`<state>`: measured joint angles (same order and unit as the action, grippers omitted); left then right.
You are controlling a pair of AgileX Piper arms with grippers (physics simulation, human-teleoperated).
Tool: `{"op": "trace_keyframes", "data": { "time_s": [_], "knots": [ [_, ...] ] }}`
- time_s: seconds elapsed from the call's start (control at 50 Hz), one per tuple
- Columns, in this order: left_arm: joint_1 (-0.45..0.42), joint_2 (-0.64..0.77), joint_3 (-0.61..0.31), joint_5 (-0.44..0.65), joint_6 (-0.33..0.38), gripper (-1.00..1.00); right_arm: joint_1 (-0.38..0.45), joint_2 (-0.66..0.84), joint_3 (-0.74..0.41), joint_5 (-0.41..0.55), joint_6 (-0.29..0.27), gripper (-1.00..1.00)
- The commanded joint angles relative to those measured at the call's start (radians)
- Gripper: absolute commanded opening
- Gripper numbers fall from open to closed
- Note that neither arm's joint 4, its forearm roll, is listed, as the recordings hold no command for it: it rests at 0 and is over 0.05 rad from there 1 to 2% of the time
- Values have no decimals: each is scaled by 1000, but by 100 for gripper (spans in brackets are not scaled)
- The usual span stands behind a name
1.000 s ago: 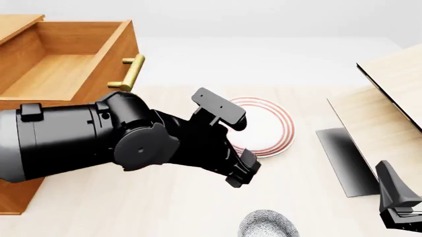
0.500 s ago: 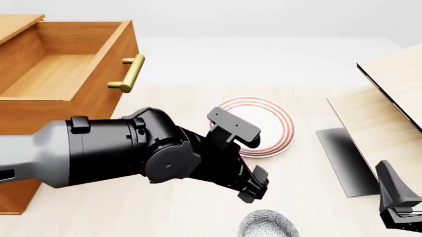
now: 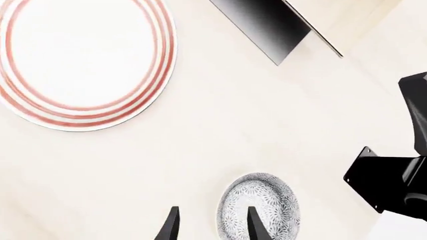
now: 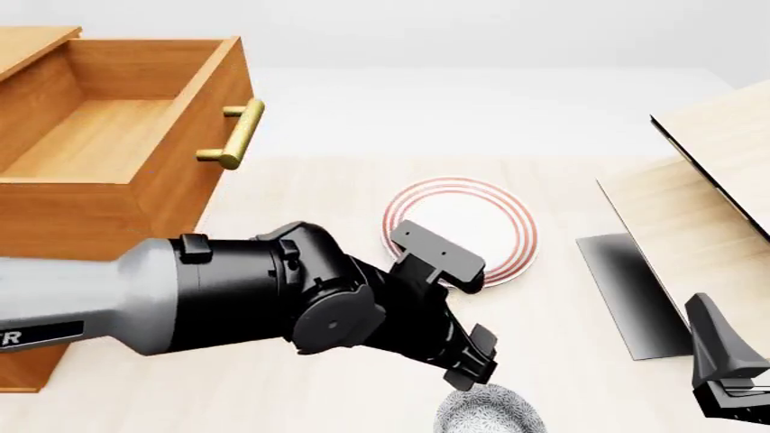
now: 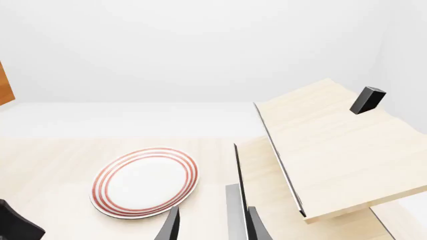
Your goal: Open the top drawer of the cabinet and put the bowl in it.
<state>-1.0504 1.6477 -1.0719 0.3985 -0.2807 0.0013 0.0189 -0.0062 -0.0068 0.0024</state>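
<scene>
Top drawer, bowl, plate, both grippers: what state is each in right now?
top drawer: pulled open, nothing visible inside.
bowl: upright on the table, not yet gripped.
plate: flat on the table, nothing on it.
left gripper: open, both fingers still short of the bowl.
right gripper: open, holding nothing, apart from the bowl.

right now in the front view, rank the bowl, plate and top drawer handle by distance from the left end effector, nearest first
1. bowl, just below the left end effector
2. plate, behind it, mid-table
3. drawer handle, far back left on the open top drawer
</scene>
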Motion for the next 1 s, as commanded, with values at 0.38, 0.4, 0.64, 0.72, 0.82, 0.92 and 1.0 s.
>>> {"op": "trace_keyframes", "data": {
  "time_s": [0.38,0.4,0.64,0.72,0.82,0.92,1.0],
  "knots": [
    [-29,84,16,-60,-44,100,0,-2,0,0,-1,100],
    [-35,85,15,-63,-49,100,-1,-2,0,0,-1,100],
    [-43,112,45,-108,-78,100,0,-2,0,1,-1,100],
    [-38,114,62,-125,-80,100,0,-2,0,0,-1,100],
    [-45,134,67,-140,-92,100,0,-2,0,0,0,100],
    [-54,148,62,-149,-103,100,0,-2,0,0,-1,100],
    [-58,161,67,-163,-109,100,0,-2,0,0,-1,100]
  ]
}}
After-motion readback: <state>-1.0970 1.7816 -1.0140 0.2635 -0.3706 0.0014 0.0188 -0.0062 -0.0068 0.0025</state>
